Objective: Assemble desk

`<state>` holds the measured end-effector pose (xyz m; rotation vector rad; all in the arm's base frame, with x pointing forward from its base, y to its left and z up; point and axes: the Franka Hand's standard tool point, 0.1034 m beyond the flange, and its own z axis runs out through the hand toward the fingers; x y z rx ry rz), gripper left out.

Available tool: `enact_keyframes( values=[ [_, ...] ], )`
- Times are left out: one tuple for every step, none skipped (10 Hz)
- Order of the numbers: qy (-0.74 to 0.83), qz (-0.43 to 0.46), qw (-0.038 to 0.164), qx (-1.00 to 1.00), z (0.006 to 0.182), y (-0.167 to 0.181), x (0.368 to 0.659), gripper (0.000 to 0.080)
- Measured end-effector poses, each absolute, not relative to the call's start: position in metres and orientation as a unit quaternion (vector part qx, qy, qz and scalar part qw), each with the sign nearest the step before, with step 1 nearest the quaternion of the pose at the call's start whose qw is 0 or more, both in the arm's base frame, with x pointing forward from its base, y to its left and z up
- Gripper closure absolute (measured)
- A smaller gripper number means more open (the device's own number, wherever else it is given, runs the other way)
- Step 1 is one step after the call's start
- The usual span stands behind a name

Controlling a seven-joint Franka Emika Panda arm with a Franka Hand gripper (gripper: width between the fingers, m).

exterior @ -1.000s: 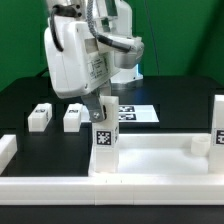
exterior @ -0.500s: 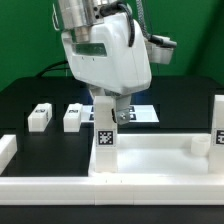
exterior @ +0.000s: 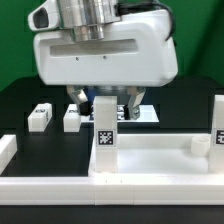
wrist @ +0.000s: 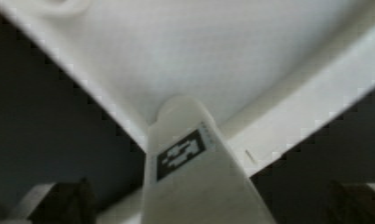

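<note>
The white desk top (exterior: 155, 160) lies flat at the front of the black table. A white square leg (exterior: 104, 140) with a tag stands upright on its near-left part. My gripper (exterior: 104, 108) hangs right above this leg, open, with one finger on each side of the leg's top. In the wrist view the leg (wrist: 198, 160) rises between the two dark fingers (wrist: 59, 203), with a gap on both sides, and the desk top (wrist: 184, 50) lies behind it. A second tagged leg (exterior: 218, 125) stands at the exterior view's right.
Two loose white legs (exterior: 40, 117) (exterior: 72, 118) lie on the table at the exterior view's left. The marker board (exterior: 143, 113) lies behind the gripper. A small white peg (exterior: 199, 145) stands on the desk top at the right. A low white rail (exterior: 6, 150) edges the left.
The gripper has turned almost in place, so the wide gripper body now fills the view. The fingers now straddle the top of the upright leg. The leg has not moved.
</note>
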<state>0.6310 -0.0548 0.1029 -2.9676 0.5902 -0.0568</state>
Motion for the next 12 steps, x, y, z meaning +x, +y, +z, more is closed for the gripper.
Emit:
enact_keyframes(
  values=[
    [0.136, -0.021, 0.058, -0.989, 0.1014, -0.0568, 0.6302, 0.0151],
    [0.125, -0.022, 0.057, -0.990, 0.1002, -0.0565, 0.6283, 0.0151],
    [0.145, -0.021, 0.058, -0.988, 0.0997, -0.0564, 0.6282, 0.0151],
    [0.145, -0.020, 0.057, -0.988, 0.0996, -0.0569, 0.6281, 0.0268],
    [0.145, -0.020, 0.057, -0.987, 0.0993, -0.0569, 0.6280, 0.0434],
    [0.178, -0.018, 0.059, -0.982, 0.0993, -0.0569, 0.6280, 0.0434],
    [0.205, -0.017, 0.059, -0.977, 0.0993, -0.0569, 0.6281, 0.0510],
    [0.247, -0.014, 0.060, -0.967, 0.0994, -0.0564, 0.6283, 0.0510],
    [0.296, -0.012, 0.060, -0.953, 0.0997, -0.0557, 0.6289, 0.0510],
    [0.376, -0.006, 0.061, -0.925, 0.0998, -0.0542, 0.6305, 0.0510],
    [0.451, 0.007, 0.064, -0.890, 0.1018, -0.0526, 0.6308, 0.0510],
    [0.531, 0.019, 0.066, -0.845, 0.1051, -0.0509, 0.6327, 0.0510]
  ],
)
